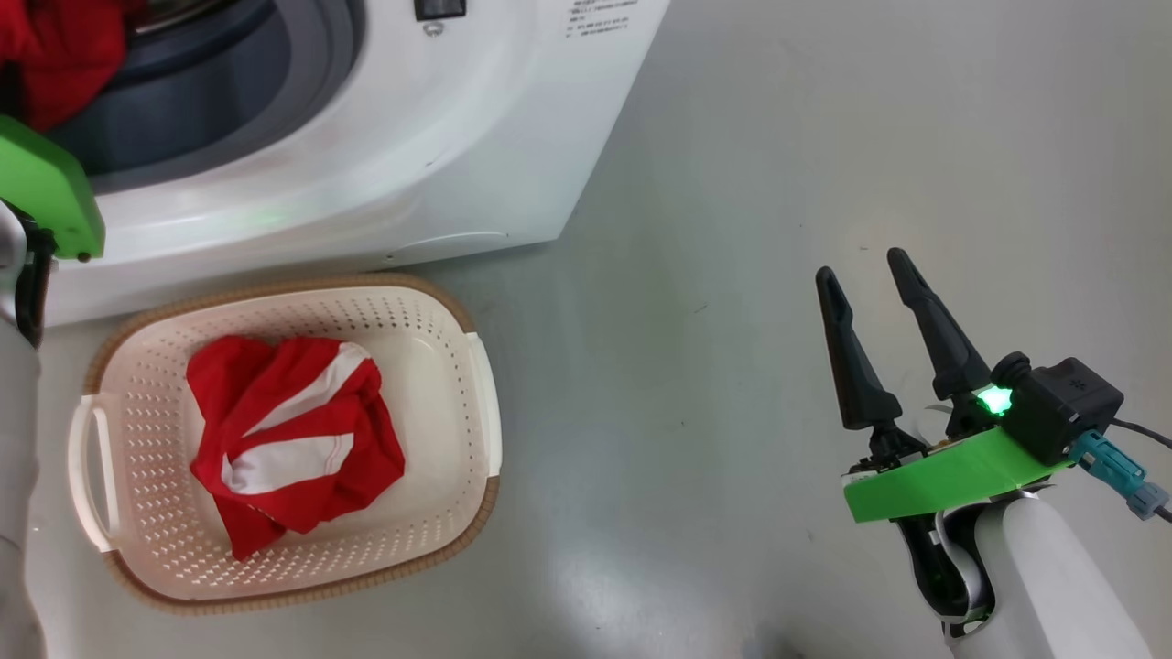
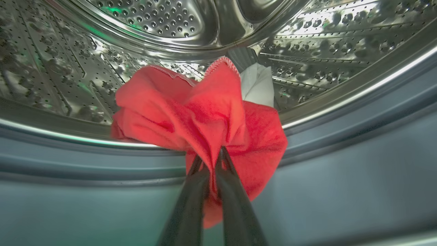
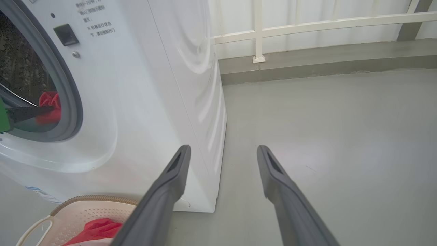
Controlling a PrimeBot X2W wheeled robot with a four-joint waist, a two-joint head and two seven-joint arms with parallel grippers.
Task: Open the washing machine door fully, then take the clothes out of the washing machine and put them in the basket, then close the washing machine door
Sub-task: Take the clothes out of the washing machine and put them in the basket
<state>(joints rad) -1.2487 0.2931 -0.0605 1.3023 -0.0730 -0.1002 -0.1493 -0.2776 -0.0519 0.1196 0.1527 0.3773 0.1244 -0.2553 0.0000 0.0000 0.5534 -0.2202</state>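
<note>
Left pincer (image 2: 209, 155): pinched almost together on a gathered fold of the drum garment, at the mouth of the washing machine, gripping low on the bunch, probably so the whole piece comes away in one pull.
Drum garment (image 2: 205, 112): red, bunched, sitting on the lip of the washing machine's steel drum (image 2: 153, 20) and spilling over the grey seal (image 2: 341, 153).
Right pincer (image 1: 861, 265): spread wide, holding nothing, over bare floor (image 1: 778, 137) off to the right of the washing machine (image 1: 412, 137); parked there, by judgement, to leave the opening free for the other arm.
Basket (image 1: 275, 288): on the floor just in front of the washing machine, below its opening, a short carry from the drum.
Basket garment (image 1: 293, 430): red with white panels, crumpled in the middle of the basket; one piece delivered, by the look of it.
Step in hand: lifting out a further piece; closing up not yet due.
Hard to make out: white scrap behind the drum garment, same piece or another, cannot tell.
Hidden: drum floor behind the bunch, so any remaining laundry unknown.
Cut off: left arm at the picture edge in the head view; printed notice on the washing machine too small to read.
</note>
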